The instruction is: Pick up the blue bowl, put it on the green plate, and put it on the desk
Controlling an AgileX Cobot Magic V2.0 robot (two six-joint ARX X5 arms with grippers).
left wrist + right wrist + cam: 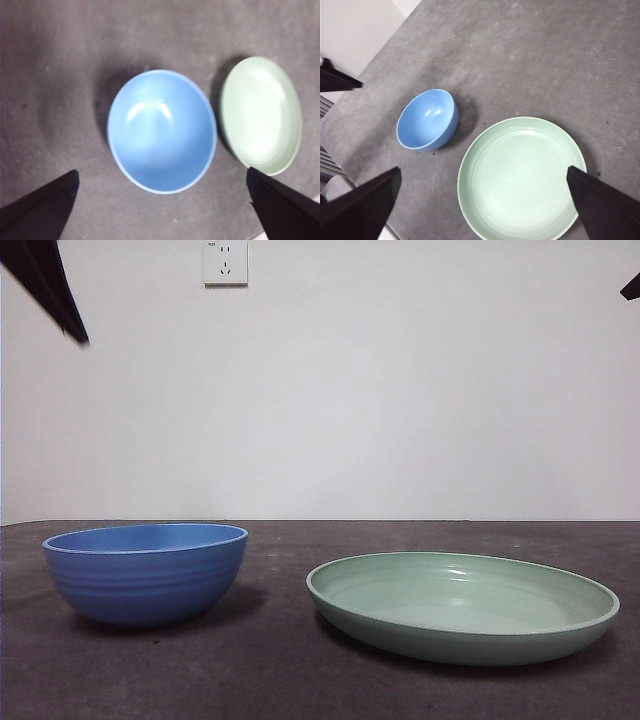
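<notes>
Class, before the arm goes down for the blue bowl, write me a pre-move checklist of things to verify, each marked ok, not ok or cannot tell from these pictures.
1. Blue bowl upright on the desk, nothing inside: ok.
2. Green plate holds nothing: ok.
3. Bowl and plate stand apart, a strip of desk between them: ok.
4. Left gripper jaws spread wide, holding nothing: ok.
5. Left gripper above the bowl, not touching it: ok.
6. Right gripper open, high over the plate, clear of the bowl: ok.

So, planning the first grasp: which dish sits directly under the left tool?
The blue bowl, centred between the left tool's open jaws; the green plate lies off to one side.
</notes>
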